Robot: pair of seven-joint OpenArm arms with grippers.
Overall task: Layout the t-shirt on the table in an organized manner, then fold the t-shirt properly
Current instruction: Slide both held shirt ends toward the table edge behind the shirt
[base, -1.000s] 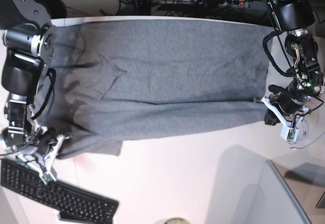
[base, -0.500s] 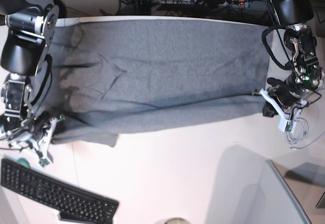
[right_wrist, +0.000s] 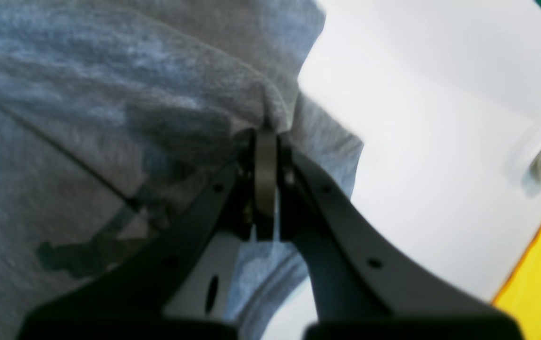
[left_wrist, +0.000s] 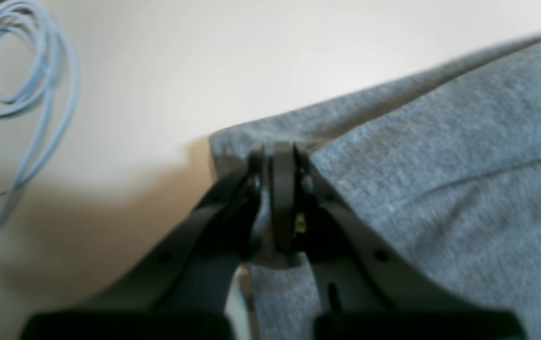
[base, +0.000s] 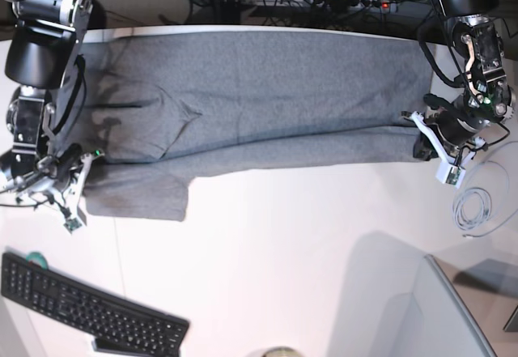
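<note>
Grey t-shirt (base: 259, 98) spread lengthwise across the far half of the white table (base: 267, 260), stretched between the two arms, one short sleeve (base: 137, 197) lying flat toward the near side by the right arm. Lower long edge folded up over the body, hence the doubled band along the near side

Left gripper (left_wrist: 275, 156) pinched fully together on a corner of the fabric, jaws meeting with only a thin fold of knit between them; in the base view, at the shirt's end on that view's right (base: 427, 134). Right gripper (right_wrist: 265, 137) likewise clamped tight on a bunched edge of cloth, at the opposite end (base: 77, 169), near the sleeve

Held this way at both ends, presumably, to keep the cloth taut so the long fold travels as one straight line rather than sagging in the middle. Judged to be partway through a lengthwise fold: layout done, first fold being carried over. Next move likely needs both ends lowered together and released evenly, otherwise a skewed crease

Loose coil of pale cable (base: 472, 209) on the table just beyond the left gripper, apart from the shirt. Black keyboard (base: 89, 312) at the near corner, well clear of the cloth
</note>
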